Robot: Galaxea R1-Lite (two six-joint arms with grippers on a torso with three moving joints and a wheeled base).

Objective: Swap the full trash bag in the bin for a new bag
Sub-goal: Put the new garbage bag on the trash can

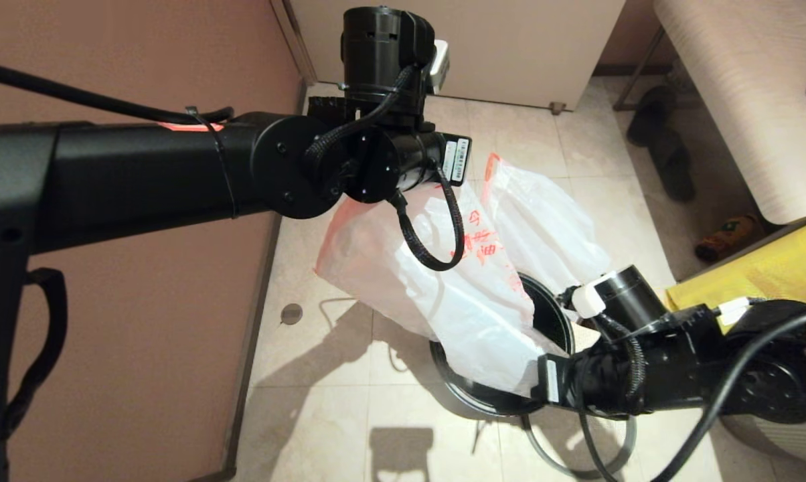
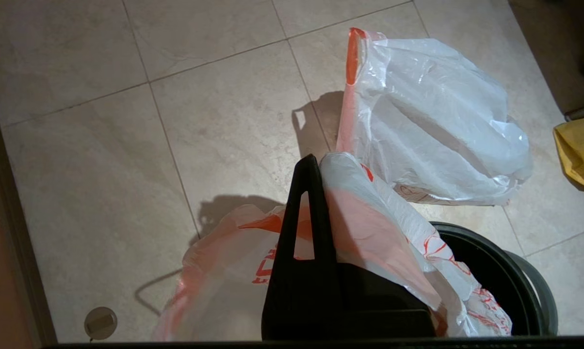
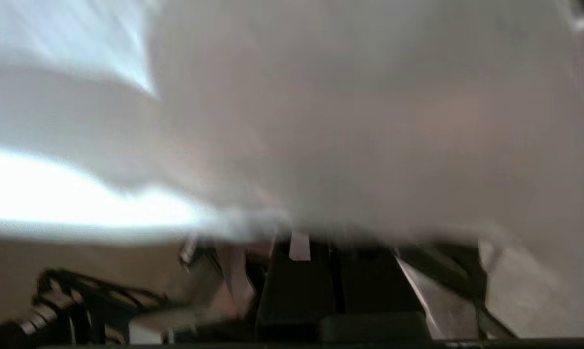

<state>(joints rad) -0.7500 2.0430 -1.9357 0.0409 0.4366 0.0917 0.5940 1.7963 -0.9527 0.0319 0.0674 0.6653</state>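
Note:
The new bag (image 1: 470,301), thin white plastic with orange-red print, hangs stretched between my two grippers. The left gripper (image 2: 316,162) is raised above the floor and shut on the bag's pink-orange hem. Low at the right, the right gripper (image 1: 542,376) is shut on the bag's lower end at the rim of the bin (image 1: 550,314); white plastic fills most of the right wrist view. The bin (image 2: 495,264) is glossy black inside, and the bag's lower part drapes over its mouth. The full trash bag (image 1: 543,227) lies on the floor just behind the bin (image 2: 432,121).
The grey hoop (image 1: 627,445) lies on the floor tiles in front of the bin. A yellow fabric bag (image 1: 771,268) sits at the right. There is a brown wall on the left, a floor drain (image 1: 291,313), dark slippers (image 1: 664,147) and a bench at the back right.

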